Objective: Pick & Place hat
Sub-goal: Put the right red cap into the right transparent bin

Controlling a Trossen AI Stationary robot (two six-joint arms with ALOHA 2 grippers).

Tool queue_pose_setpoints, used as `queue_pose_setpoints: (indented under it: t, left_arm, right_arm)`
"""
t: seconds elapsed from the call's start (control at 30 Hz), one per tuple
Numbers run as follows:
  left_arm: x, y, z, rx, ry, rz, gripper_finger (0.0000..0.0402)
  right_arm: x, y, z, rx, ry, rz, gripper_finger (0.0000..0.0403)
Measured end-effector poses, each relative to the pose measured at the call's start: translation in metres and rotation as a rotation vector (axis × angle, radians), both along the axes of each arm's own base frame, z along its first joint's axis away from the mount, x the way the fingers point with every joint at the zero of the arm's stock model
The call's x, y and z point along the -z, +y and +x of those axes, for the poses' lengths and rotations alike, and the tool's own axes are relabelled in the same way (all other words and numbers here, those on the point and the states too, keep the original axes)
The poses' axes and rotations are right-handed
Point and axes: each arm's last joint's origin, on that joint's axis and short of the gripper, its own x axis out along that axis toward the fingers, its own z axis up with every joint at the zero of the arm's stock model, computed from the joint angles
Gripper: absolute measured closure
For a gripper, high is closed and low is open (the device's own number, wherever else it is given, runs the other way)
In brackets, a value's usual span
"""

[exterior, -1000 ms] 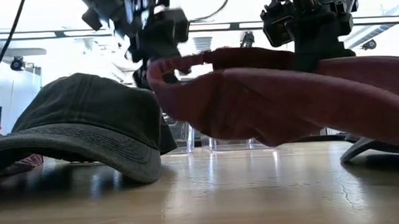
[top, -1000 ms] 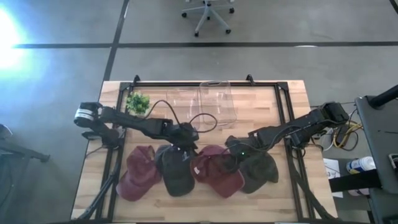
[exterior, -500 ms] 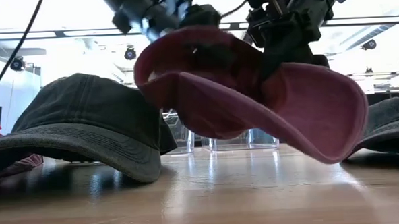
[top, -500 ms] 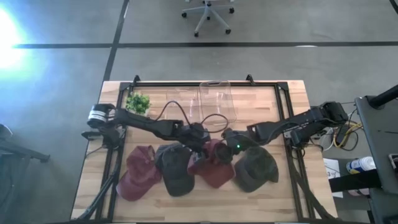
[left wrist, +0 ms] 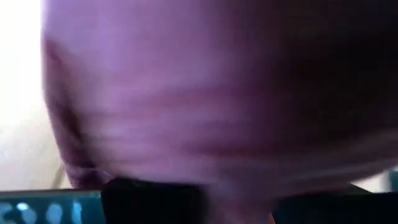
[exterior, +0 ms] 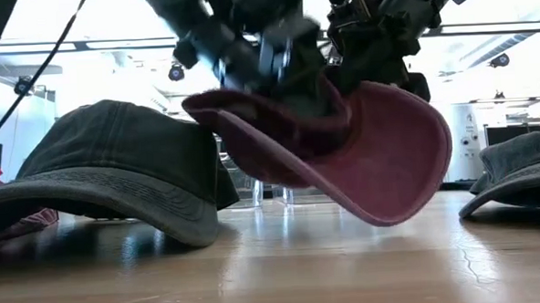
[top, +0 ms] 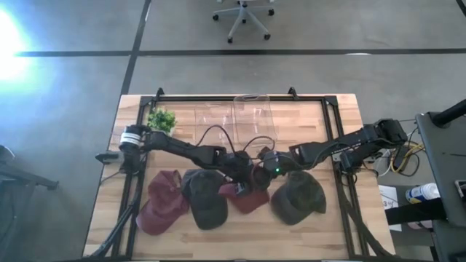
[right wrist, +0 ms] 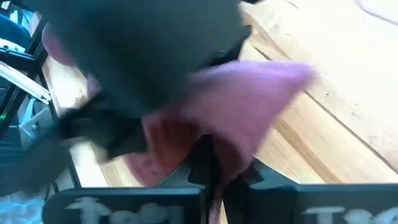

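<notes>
Holding: my two grippers have the red hat [exterior: 343, 157] lifted off the table [top: 328, 225], crumpled between them near the table's middle
Red hat: it hangs tilted, brim [exterior: 407, 164] curling downward, its lowest edge just above the wood in the low view; from above it shows as a bunched red patch [top: 244, 195] between the two dark hats
Right gripper [top: 263, 166]: fingers pressed together, pinching a fold of the red hat's cloth; in my right wrist view the pink fabric [right wrist: 249, 106] runs down into the closed fingers
Left gripper [top: 240, 169]: it sits against the red hat from the other side, jaws half open; my left wrist view is filled with red cloth [left wrist: 217, 93], and I cannot tell whether these fingers really grip it
Dark hat, left [top: 205, 198]: rests on the table just beside the lifted hat; large in the low view's foreground [exterior: 106, 168]
Dark hat, right [top: 298, 198]: lies flat on the table on the other side, near the red one
Second red hat [top: 160, 202]: lies farthest left in the row, touching the left dark hat
Clear container [top: 251, 116]: stands at the table's far edge
Small green plant [top: 162, 120]: near the far left corner
</notes>
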Motion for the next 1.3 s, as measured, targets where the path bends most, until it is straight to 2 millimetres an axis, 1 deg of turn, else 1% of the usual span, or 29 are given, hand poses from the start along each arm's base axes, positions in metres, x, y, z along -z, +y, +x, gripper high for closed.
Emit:
queue_pose_setpoints:
  t: [0.13,0.3,0.43,0.57,0.63,0.7,0.77,0.93,1.0,1.07,1.17,1.23,1.3]
  left_arm:
    - [0.022,-0.001,-0.002,-0.013,0.068,-0.002,0.0196]
    - [0.037,-0.004,0.005,-0.057,0.053,0.027,0.0196]
    - [0.04,-0.003,0.007,-0.133,0.048,0.03,0.0196]
    - [0.041,-0.001,0.007,-0.168,0.045,0.065,0.0196]
    - [0.042,-0.002,0.006,-0.169,0.051,0.069,0.0196]
    - [0.043,-0.002,0.007,-0.168,0.052,0.07,0.0196]
    - [0.043,-0.002,0.007,-0.17,0.052,0.07,0.0196]
    - [0.043,-0.002,0.007,-0.173,0.052,0.072,0.0196]
    - [0.043,-0.001,0.006,-0.177,0.055,0.076,0.0196]
    - [0.044,-0.001,0.006,-0.182,0.056,0.076,0.0196]
    - [0.044,-0.001,0.006,-0.184,0.056,0.079,0.0196]
    - [0.044,-0.001,0.006,-0.184,0.056,0.079,0.0196]
    - [0.044,-0.001,0.006,-0.186,0.056,0.076,0.0196]
  right_arm:
    - [0.003,0.002,-0.003,-0.022,0.044,0.011,0.039]
    - [0.0,0.003,0.0,-0.058,-0.011,0.001,0.039]
    - [0.002,0.003,-0.002,-0.037,0.019,0.013,0.039]
    - [0.01,0.001,-0.011,-0.042,0.146,0.018,0.039]
    - [0.011,0.002,-0.014,-0.061,0.176,0.032,0.0386]
    - [0.011,0.002,-0.015,-0.081,0.184,0.046,0.0371]
    - [0.011,0.003,-0.015,-0.088,0.187,0.054,0.0346]
    - [0.011,0.003,-0.016,-0.087,0.199,0.067,0.0263]
    - [0.009,0.002,-0.021,-0.096,0.22,0.062,0.0232]
    - [0.004,0.002,-0.028,-0.104,0.244,0.064,0.0207]
    - [-0.006,-0.001,-0.041,-0.098,0.263,0.058,0.018]
    - [-0.017,-0.004,-0.048,-0.047,0.231,0.046,0.0167]
    - [-0.027,-0.011,-0.054,0.047,0.189,0.028,0.0158]
